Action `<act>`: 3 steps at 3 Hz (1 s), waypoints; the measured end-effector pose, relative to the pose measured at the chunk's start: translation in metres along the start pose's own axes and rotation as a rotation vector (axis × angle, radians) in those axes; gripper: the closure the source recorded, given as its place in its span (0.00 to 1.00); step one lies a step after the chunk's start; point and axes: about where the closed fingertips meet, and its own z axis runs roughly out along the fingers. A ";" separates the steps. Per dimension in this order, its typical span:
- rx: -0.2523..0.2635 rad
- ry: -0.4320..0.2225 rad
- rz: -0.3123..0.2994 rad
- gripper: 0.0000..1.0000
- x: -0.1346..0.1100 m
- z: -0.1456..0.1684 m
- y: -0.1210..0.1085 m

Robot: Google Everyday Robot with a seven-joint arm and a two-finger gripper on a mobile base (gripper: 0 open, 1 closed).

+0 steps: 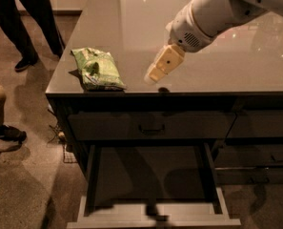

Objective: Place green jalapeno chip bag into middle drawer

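Note:
The green jalapeno chip bag [97, 68] lies flat on the dark counter top, near its front left corner. My gripper [153, 76] hangs over the counter to the right of the bag, about a bag-width away, pointing down and left from the white arm [212, 13]. The middle drawer [150, 213] is pulled out below the counter, with pale grey walls and front rim and a dark floor; nothing lies in it.
A shut top drawer with a curved black handle [152, 128] sits under the counter edge. More drawers [260, 156] are at the right. A person's legs [22, 23] stand at the far left, and a knee and a shoe [0, 123] at the left edge.

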 end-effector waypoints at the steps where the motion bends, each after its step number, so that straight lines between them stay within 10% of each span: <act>1: -0.024 -0.027 -0.007 0.00 -0.015 0.047 -0.001; 3: -0.061 -0.127 0.024 0.00 -0.048 0.121 0.011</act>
